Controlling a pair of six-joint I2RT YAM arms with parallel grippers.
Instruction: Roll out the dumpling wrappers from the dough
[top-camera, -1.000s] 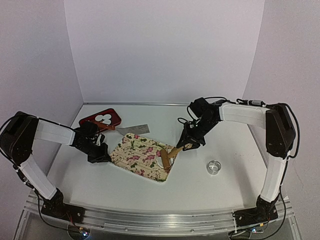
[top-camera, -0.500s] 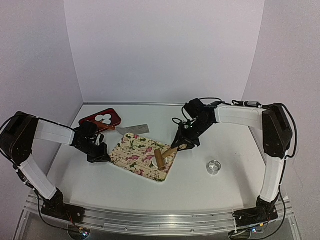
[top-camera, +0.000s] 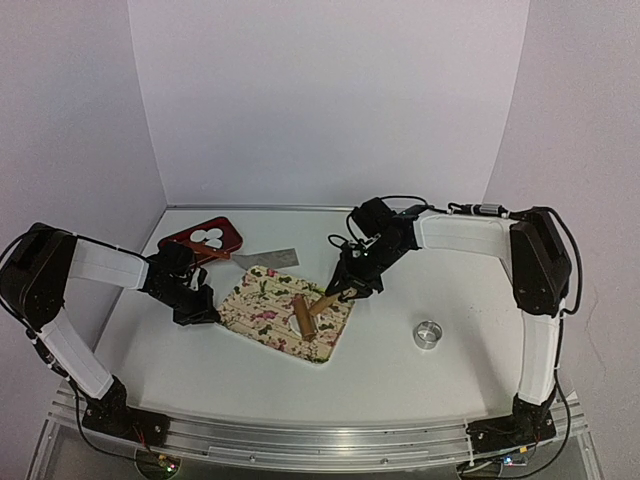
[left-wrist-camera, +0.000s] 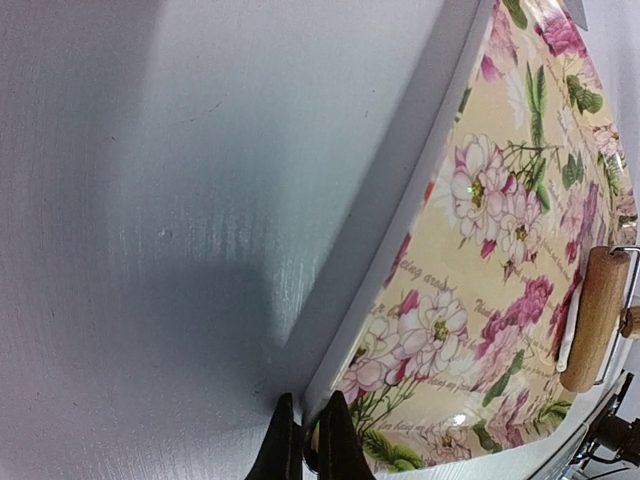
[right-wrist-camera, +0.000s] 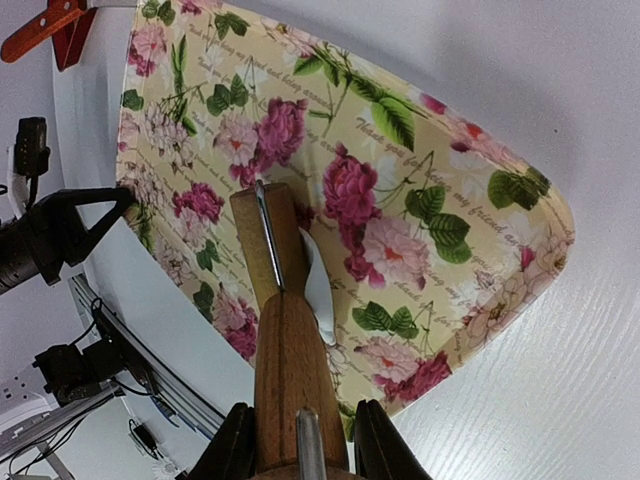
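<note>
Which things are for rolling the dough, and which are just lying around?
In use: rolling pin, dough, flowery board, left gripper pinching the board's edge, right gripper holding the pin.
Lying about: metal ring, knife, red tray with the dumpling wrappers.

A white table (top-camera: 420, 385) is being enclosed on three sides by plain pale lavender walls (top-camera: 320, 100) and is being lit evenly.

Centre board (top-camera: 262, 305) bearing dough (right-wrist-camera: 318, 288) under rolling pin (top-camera: 299, 317), tray (top-camera: 180, 243) holding dumpling wrappers (top-camera: 213, 236) behind-left, ring (top-camera: 429, 334) right of board
</note>
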